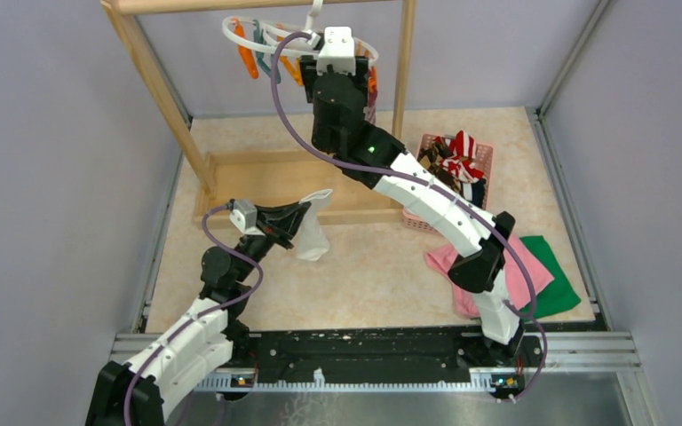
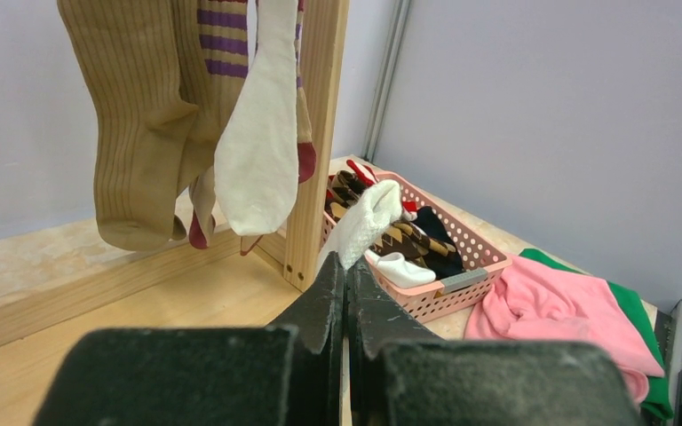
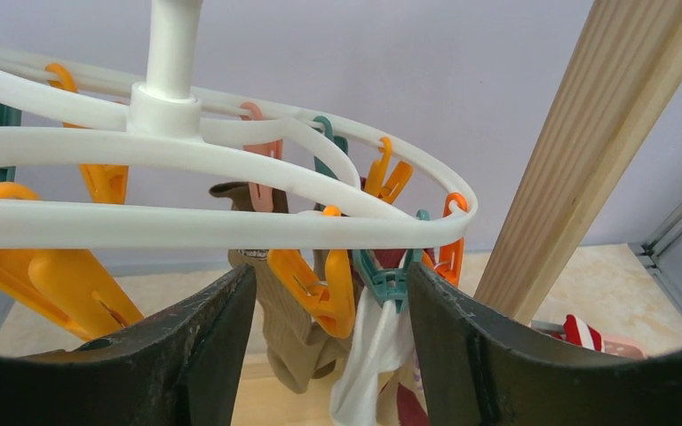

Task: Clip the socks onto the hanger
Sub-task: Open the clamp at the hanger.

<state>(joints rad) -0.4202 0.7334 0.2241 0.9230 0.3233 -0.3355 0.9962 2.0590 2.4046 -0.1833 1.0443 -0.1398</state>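
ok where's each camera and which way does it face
top external: high behind the bases, down onto the table; both arms show
left wrist: left arm, facing the pink basket; shut left hand pinches a white sock
right wrist: about level into the hanger; open right hand frames it
shared: both wrists see the hung socks

The top view looked steeply down from above and behind the arm bases at its bottom edge, far enough to take in the whole table point(image 1: 382, 275). The left wrist view sat low behind the left fingers point(image 2: 324, 293) at bottom centre, facing level toward the rack post point(image 2: 315, 133) and basket point(image 2: 488, 257). The right wrist view sat close in front of the hanger point(image 3: 231, 226), facing about level, right fingers point(image 3: 222, 337) at its lower corners. All three caught the post; both wrist views caught the hung socks point(image 2: 142, 133).
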